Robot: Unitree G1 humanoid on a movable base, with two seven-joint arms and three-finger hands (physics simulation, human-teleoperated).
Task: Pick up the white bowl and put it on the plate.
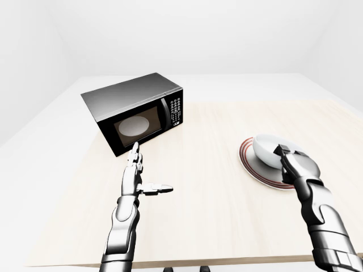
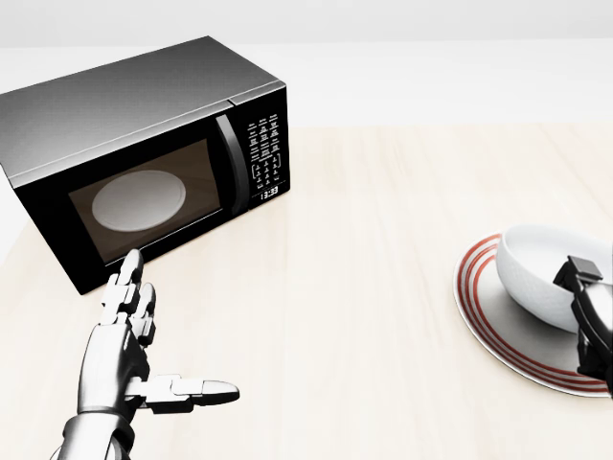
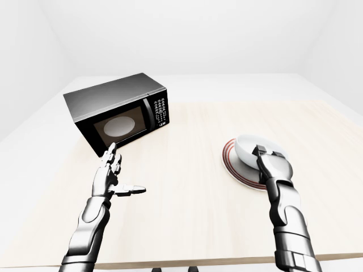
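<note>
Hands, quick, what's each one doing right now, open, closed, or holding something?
Left hand: open, fingers spread, holding nothing, beside the microwave.
Right hand: at the white bowl on the plate; holding it by the rim.

Three head cameras, all looking down over the bench [image 1: 215,192]

The head view sits closest, cropping to the microwave [image 2: 144,153] and plate [image 2: 498,335]; both wider eye views share these, plus arms, bench edges and walls.
</note>
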